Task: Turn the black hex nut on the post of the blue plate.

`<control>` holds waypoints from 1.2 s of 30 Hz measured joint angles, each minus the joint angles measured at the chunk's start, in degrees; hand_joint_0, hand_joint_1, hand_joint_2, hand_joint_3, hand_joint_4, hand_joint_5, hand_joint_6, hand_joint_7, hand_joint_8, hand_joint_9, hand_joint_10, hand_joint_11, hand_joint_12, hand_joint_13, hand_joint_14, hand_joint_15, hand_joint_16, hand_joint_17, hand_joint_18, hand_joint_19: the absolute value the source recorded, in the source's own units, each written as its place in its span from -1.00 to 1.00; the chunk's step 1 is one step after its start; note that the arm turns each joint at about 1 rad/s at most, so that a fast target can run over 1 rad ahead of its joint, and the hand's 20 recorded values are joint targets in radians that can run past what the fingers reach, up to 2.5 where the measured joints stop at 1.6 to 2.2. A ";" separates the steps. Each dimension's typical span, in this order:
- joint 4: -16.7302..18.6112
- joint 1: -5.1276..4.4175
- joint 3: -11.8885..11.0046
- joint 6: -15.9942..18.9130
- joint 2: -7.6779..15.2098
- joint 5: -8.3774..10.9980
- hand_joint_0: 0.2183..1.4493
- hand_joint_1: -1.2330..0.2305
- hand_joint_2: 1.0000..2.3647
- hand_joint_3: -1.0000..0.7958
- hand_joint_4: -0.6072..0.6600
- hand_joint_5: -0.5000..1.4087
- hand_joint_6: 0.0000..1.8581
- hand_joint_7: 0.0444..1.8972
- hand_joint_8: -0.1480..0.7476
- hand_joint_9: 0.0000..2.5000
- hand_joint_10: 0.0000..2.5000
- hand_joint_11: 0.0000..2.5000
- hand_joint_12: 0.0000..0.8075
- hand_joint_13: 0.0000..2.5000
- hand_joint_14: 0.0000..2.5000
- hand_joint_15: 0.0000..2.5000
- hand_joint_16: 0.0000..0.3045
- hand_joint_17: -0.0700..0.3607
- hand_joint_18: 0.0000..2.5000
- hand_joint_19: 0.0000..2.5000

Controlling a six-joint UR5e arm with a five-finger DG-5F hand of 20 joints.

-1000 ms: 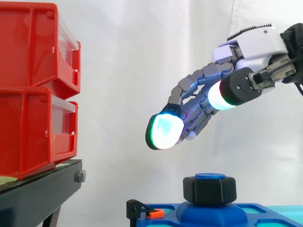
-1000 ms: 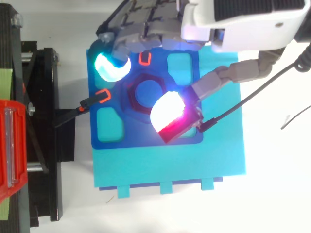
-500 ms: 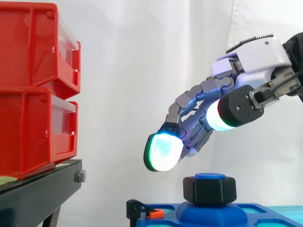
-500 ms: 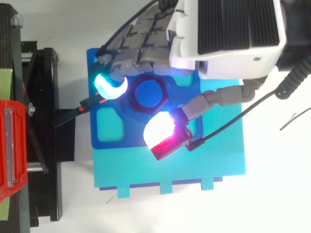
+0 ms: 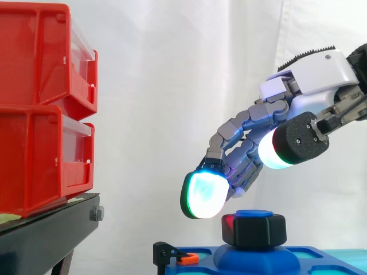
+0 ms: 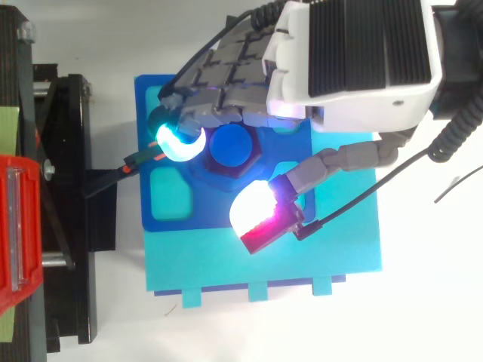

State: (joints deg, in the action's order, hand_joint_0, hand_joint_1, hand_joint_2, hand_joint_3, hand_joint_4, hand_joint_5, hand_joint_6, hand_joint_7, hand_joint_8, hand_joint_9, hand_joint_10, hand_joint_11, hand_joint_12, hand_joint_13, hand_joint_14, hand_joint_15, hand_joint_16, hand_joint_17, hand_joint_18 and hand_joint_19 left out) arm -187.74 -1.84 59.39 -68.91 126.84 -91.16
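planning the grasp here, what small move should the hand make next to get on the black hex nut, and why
Probably lower the hand straight down a little. In the side view its glowing fingertips hang beside and above the black hex nut on the blue plate, touching nothing. From above, the open fingers and thumb flank the nut.

Bright, even light floods the white curtain behind my hand, with hardly a shadow on it. From the side my pads glow green-white and throw a red glint on the black hex nut. From above, one pad burns out to white glare edged in magenta.
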 measured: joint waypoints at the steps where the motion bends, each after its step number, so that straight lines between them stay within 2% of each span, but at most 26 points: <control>1: -0.09 0.00 0.00 0.00 0.00 0.01 -0.57 0.16 -1.00 -0.44 0.31 -0.67 -0.46 -0.29 -0.04 -0.61 -1.00 -1.00 0.01 -0.60 -1.00 -0.99 -0.60 -0.04 -0.55 -0.84; 7: -0.75 0.05 0.01 -0.07 -0.02 -0.06 -0.57 0.16 -1.00 -0.44 0.32 -0.67 -0.46 -0.29 -0.04 -0.61 -1.00 -1.00 0.01 -0.60 -1.00 -0.99 -0.60 -0.04 -0.54 -0.84; 19: -2.83 0.73 0.01 -0.43 -0.03 -0.40 -0.57 0.16 -1.00 -0.44 0.32 -0.67 -0.46 -0.29 -0.03 -0.60 -1.00 -1.00 0.01 -0.59 -1.00 -0.99 -0.60 -0.05 -0.53 -0.84; 28: -4.75 2.26 0.01 -1.54 -0.02 -1.73 -0.56 0.15 -1.00 -0.44 0.32 -0.67 -0.46 -0.29 -0.03 -0.60 -1.00 -1.00 0.01 -0.59 -1.00 -0.99 -0.61 -0.05 -0.53 -0.84; 36: -4.49 3.84 -0.82 -1.75 0.00 -4.47 -0.56 0.15 -1.00 -0.44 0.32 -0.67 -0.46 -0.29 -0.03 -0.60 -1.00 -1.00 0.01 -0.58 -1.00 -0.99 -0.61 -0.05 -0.53 -0.84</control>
State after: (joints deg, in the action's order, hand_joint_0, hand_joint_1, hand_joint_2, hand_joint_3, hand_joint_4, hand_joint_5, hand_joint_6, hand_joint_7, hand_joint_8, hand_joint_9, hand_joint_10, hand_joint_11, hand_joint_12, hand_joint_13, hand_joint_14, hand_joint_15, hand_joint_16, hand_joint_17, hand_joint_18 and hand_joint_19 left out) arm -192.23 2.00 58.58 -70.66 126.84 -95.64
